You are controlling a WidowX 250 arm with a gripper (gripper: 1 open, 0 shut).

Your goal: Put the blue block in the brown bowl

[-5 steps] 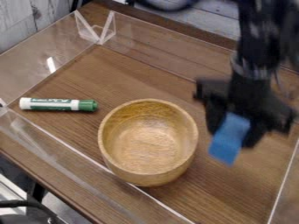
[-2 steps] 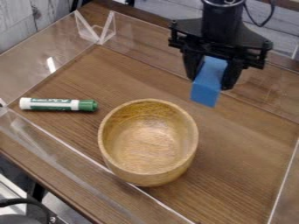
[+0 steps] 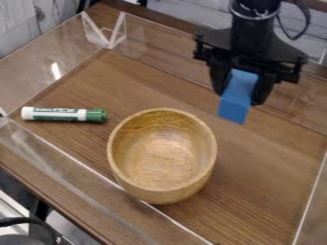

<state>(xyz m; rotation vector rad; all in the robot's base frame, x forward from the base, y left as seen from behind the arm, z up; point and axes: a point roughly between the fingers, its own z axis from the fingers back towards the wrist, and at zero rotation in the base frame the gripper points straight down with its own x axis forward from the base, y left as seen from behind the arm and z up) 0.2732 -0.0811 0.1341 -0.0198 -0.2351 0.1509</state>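
Note:
The blue block (image 3: 238, 100) hangs in the air, with my black gripper (image 3: 243, 86) shut on its upper end. It is tilted a little and sits above the wooden tabletop, up and to the right of the brown bowl (image 3: 161, 153). The bowl stands upright on the table in the lower middle of the view and has nothing in it. There is a clear gap between the block and the bowl's far right rim.
A green-and-white marker (image 3: 61, 114) lies left of the bowl. Low clear plastic walls (image 3: 38, 144) fence the wooden surface on all sides. A folded clear plastic piece (image 3: 105, 31) stands at the back left corner.
The gripper has carried the blue block up from low at the bowl's right side to higher in the picture, behind the bowl's right rim. The bowl and the marker have stayed put.

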